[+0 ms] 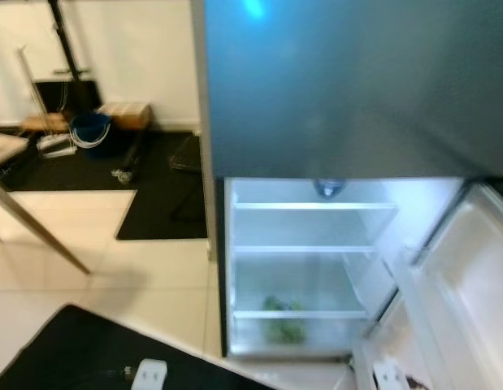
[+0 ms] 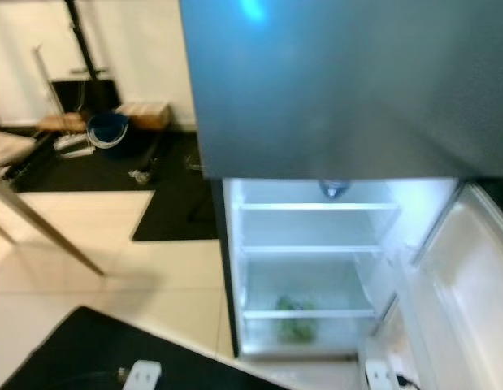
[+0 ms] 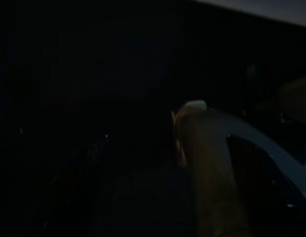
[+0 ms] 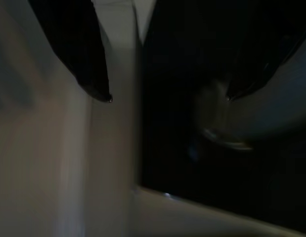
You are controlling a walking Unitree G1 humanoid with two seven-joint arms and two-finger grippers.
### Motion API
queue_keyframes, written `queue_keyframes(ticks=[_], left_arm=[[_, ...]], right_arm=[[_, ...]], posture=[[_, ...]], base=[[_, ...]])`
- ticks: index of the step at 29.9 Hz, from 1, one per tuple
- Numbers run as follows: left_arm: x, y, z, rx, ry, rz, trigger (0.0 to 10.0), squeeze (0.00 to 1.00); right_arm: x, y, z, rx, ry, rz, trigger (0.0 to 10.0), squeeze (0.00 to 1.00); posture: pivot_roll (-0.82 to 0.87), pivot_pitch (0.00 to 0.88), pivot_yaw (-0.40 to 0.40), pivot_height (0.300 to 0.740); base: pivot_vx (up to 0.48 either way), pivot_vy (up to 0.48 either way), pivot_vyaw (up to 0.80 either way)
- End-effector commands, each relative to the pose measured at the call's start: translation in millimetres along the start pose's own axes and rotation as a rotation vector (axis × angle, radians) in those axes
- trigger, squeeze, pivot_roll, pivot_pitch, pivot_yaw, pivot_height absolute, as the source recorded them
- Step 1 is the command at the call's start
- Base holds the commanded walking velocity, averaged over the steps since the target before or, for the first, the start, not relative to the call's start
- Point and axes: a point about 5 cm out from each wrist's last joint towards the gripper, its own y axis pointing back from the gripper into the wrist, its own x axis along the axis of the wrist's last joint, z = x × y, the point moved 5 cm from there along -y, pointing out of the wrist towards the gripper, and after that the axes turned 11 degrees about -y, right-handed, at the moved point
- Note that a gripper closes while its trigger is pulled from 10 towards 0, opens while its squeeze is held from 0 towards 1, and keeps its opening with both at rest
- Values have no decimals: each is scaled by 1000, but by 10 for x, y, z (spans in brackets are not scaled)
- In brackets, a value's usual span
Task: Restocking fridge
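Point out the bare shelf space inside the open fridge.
The top white shelf and the middle shelf of the lit white fridge compartment look bare. The bottom bin holds blurred green produce near its middle, with room either side. The open white door borders the right.

Fridge [image 1: 349, 89] lower door [image 1: 470, 284] open, lit; green produce [image 1: 282, 318] on bottom shelf

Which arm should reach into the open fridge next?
Probably right: the right gripper is open, and the fridge stands open toward the robot's right. The left wrist view is dark, as if that arm hangs idle.
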Motion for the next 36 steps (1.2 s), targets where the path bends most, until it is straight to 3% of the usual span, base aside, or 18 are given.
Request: queue_keyframes(ticks=[1, 36], left_arm=[[-51, 8, -11, 0, -5, -22, 10000, 0], [-48, 4, 26, -15, -8, -20, 10000, 0]], right_arm=[[40, -8, -33, 7, -2, 8, 10000, 0], [16, -7, -40, 11, -6, 2, 10000, 0]], posture=[[84, 0, -36, 740], [84, 0, -38, 740]], base=[[-315, 0, 0], [-313, 0, 0]])
